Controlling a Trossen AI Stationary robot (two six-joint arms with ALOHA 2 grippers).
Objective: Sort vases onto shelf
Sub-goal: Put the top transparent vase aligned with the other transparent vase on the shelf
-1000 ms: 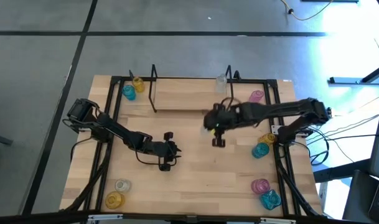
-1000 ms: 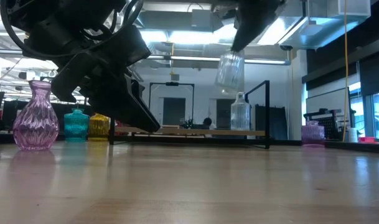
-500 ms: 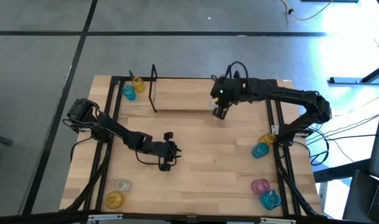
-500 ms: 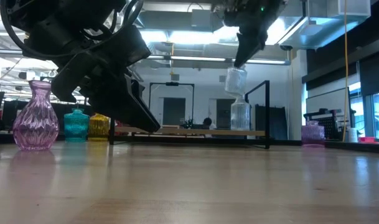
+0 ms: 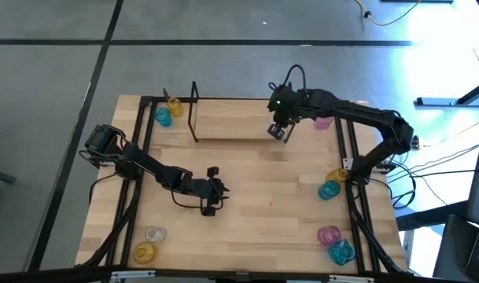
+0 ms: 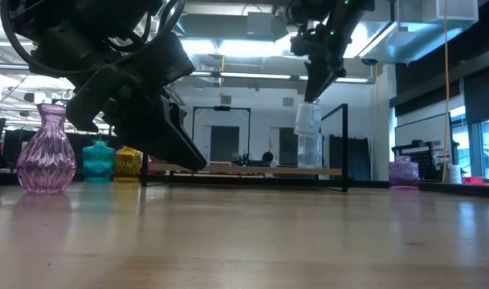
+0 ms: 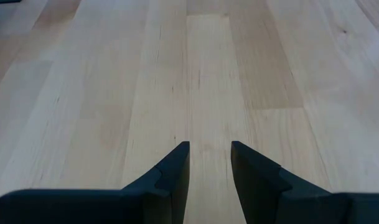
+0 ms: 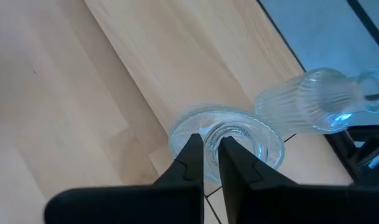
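a clear vase [image 8: 229, 144] hangs upright over the shelf [image 5: 231, 119] at its right end, just beside a second clear vase [image 8: 317, 99], its rim pinched by the right gripper [image 8: 211, 155]. the left gripper [image 7: 210, 163], fingers slightly spread and empty, hovers over the bare table [image 7: 114, 93].

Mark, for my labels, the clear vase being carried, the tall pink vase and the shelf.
carried clear vase [image 6: 307, 119], low view, ribbed body.
tall pink vase [image 6: 46, 160], low view, belly.
shelf [image 5: 231, 119], high view, bare board.
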